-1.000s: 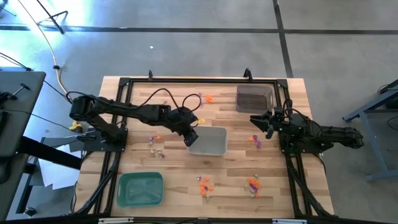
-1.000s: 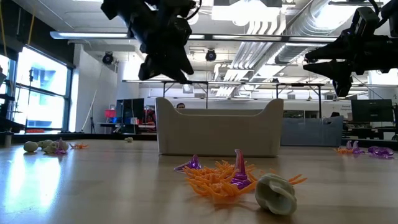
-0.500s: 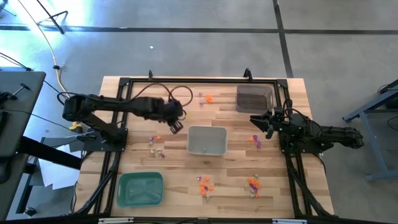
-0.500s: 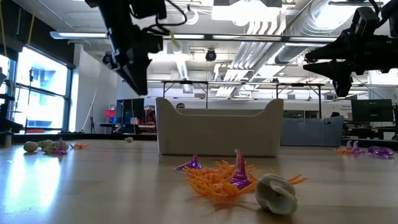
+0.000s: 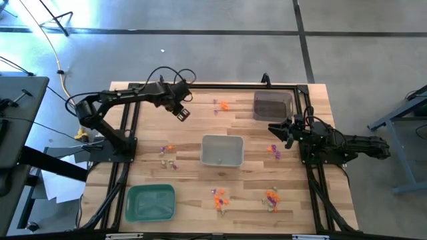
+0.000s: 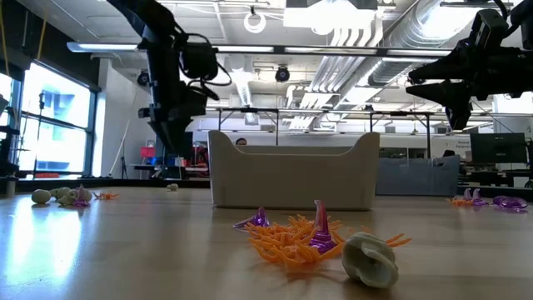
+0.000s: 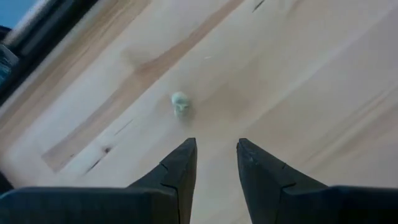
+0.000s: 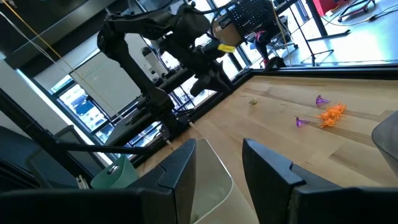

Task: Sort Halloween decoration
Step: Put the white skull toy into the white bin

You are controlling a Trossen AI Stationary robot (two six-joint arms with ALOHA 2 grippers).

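Two dark, jointed arms, black cable looped over the left, each pincer (image 7: 214, 155) with two blunt, dark fingers

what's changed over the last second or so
The left gripper swung away from the grey tray toward the table's far-left part and now hangs open over a pale trinket. It holds nothing. The right gripper, the trays and the trinket clusters stayed put.

Middle tray (image 5: 222, 151): table centre.
Far tray (image 5: 272, 105): far right corner.
Near tray (image 5: 151, 202): near left corner.
Trinkets (image 5: 221, 197): clusters near the middle tray's left, right and near sides.
Left gripper (image 5: 182, 112): above the far left.
Small trinket (image 7: 180, 104): just beyond its fingertips.
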